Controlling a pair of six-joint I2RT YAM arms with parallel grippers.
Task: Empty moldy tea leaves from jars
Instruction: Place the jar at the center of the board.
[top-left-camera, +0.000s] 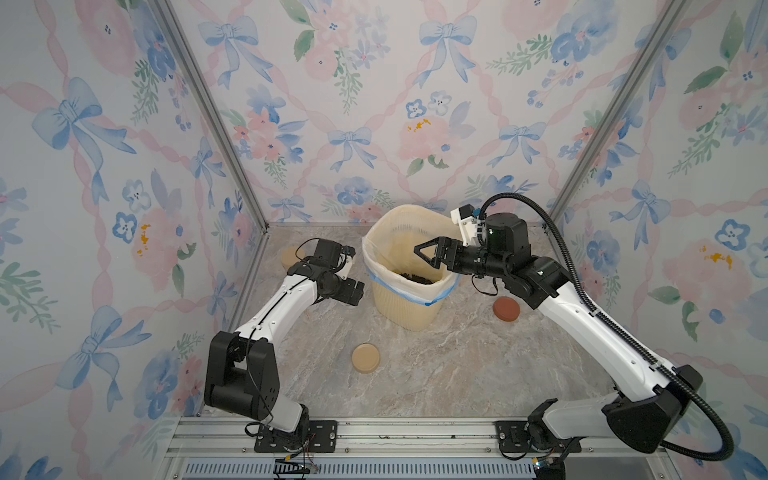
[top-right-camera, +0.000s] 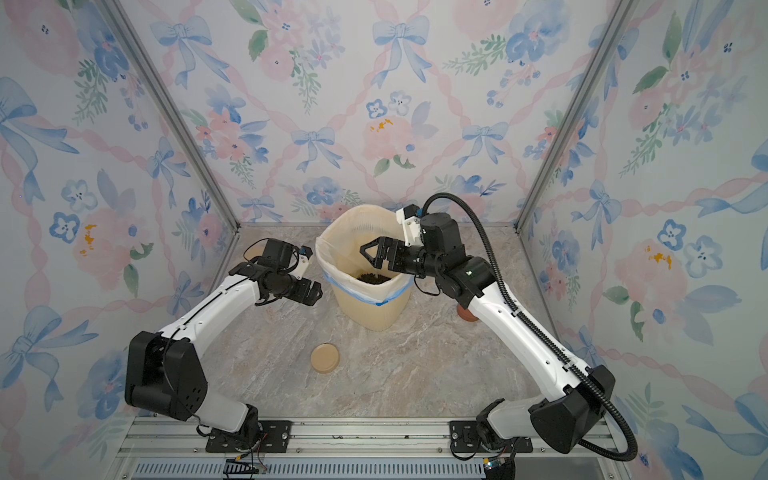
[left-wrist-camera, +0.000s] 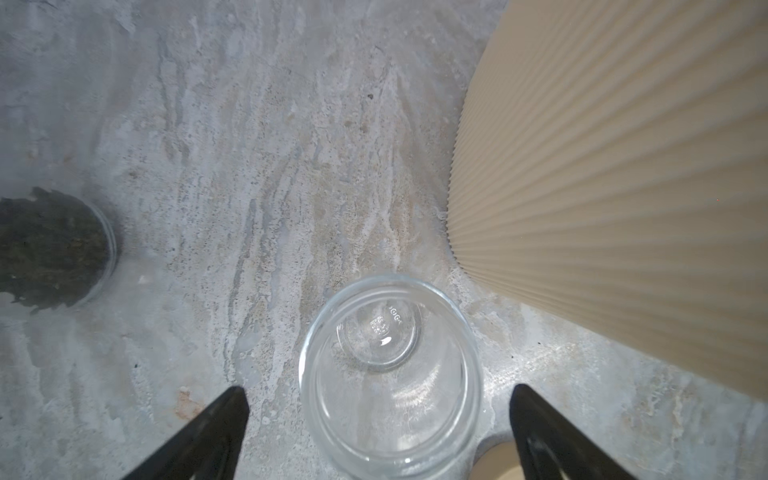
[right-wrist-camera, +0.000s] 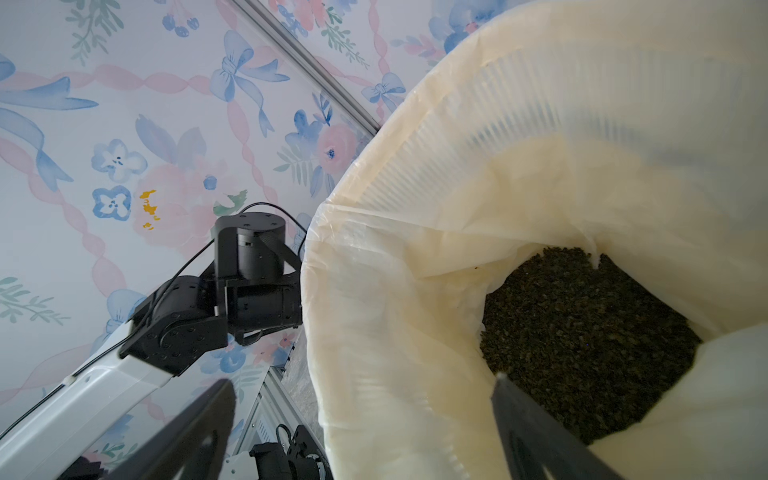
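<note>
With set-down apparently done, the left gripper (left-wrist-camera: 379, 390) stands wide open astride an empty clear round glass jar (left-wrist-camera: 388, 365) just beside the cream ribbed bin (top-left-camera: 409, 307), the right gripper (top-left-camera: 420, 253) gapes empty above dark shredded tea leaves (right-wrist-camera: 582, 349) inside it, so the leaf-filled jar (left-wrist-camera: 54, 249) farther off likely needs grasping next.

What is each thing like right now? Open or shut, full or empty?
Empty jar, upright, lid off, nothing inside.
Second jar, full of tea leaves.
Bin, upright, lined, tea leaves at its bottom.
Tan lid, lying on the table.
Red lid, lying on the table.
Left tool, open, either side of the empty jar, not gripping.
Right tool, open, holding nothing, at the bin's rim.
</note>
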